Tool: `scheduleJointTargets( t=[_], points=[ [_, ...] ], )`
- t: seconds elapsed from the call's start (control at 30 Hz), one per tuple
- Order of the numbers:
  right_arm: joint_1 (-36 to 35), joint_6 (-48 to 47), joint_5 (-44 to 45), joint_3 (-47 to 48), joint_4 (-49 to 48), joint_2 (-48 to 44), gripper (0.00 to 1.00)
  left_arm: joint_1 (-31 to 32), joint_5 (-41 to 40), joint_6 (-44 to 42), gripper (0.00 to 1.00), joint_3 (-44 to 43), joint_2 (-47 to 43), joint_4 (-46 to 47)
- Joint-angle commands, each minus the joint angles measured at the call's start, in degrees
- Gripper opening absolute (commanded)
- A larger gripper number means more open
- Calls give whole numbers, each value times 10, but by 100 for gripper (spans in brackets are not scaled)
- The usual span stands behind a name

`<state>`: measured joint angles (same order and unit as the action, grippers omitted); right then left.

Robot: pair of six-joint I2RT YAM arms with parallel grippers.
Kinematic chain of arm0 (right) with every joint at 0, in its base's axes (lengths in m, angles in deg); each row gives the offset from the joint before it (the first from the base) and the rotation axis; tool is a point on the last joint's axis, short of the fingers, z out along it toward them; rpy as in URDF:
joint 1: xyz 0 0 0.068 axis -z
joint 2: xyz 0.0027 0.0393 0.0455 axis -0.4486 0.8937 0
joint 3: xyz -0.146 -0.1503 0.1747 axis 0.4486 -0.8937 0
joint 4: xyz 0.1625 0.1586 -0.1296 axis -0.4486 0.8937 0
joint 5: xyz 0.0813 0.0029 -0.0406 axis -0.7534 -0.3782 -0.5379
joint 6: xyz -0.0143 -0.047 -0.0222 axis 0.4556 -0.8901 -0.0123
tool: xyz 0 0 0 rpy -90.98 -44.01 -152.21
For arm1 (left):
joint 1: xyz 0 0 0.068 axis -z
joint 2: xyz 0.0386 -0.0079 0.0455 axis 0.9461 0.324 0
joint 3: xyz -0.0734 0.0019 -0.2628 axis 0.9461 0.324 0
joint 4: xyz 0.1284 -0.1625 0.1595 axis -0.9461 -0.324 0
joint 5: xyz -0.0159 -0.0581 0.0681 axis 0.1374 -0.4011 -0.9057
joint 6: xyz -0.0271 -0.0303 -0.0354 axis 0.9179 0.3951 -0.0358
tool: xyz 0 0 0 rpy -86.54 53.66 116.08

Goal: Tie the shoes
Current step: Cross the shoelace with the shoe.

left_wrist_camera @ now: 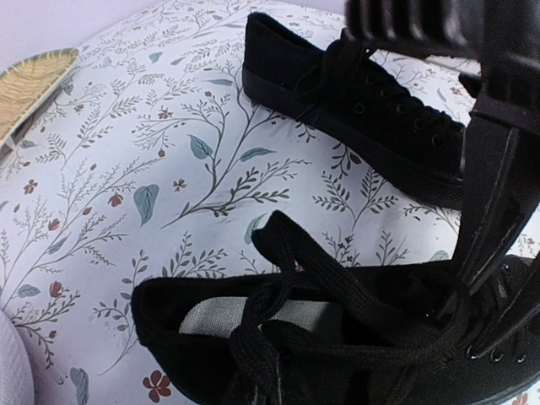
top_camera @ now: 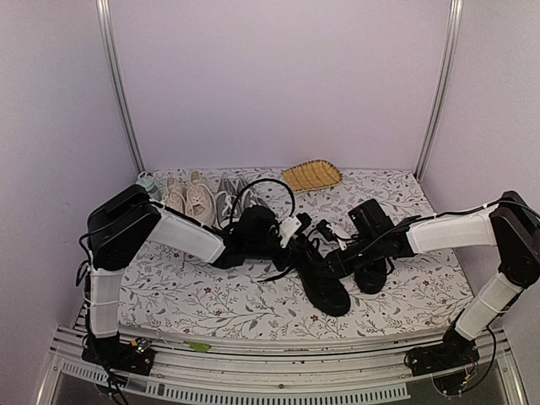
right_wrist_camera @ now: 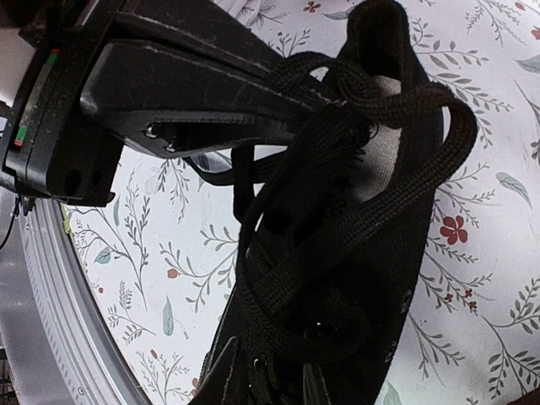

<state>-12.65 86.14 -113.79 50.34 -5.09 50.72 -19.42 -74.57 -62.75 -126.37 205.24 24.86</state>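
The white floral-print desk (top_camera: 211, 308) carries the work. The reference item is the nearer all-black low-top canvas sneaker (top_camera: 325, 287), which stands sole down with its opening upward so the laces can be reached. Its all-black mate (top_camera: 371, 272) lies near it on the right arm's side, with bare cloth between them.

The left gripper (top_camera: 297, 240) is above the reference sneaker's foot opening with its jaws together. Taut strands rise toward it, probably to hold tension.

The right gripper (top_camera: 331, 253) is over the tongue. A flat black lace loop (right_wrist_camera: 405, 126) drapes at one of its fingers (right_wrist_camera: 211, 84). This gripper is partly open. No bow is formed yet.
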Motion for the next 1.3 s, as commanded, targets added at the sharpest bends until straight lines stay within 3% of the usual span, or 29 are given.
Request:
scheduleJointTargets(
  t=[0.0, 0.23, 0.5, 1.0, 1.27],
  points=[
    [5, -10, 19, 23, 15, -2, 25, -9, 9, 1, 0, -8, 10, -8],
    [5, -26, 7, 37, 18, 7, 26, -10, 14, 2, 0, -12, 10, -17],
    [3, 47, 46, 15, -40, -21, 26, -11, 28, 16, 0, -3, 7, -5],
    [-38, 86, 74, -26, -15, -109, 28, -11, 19, 34, 0, 1, -1, -23],
    [-62, 157, 115, -28, -46, -93, 28, -11, 19, 42, 0, -1, -2, -25]
  ],
)
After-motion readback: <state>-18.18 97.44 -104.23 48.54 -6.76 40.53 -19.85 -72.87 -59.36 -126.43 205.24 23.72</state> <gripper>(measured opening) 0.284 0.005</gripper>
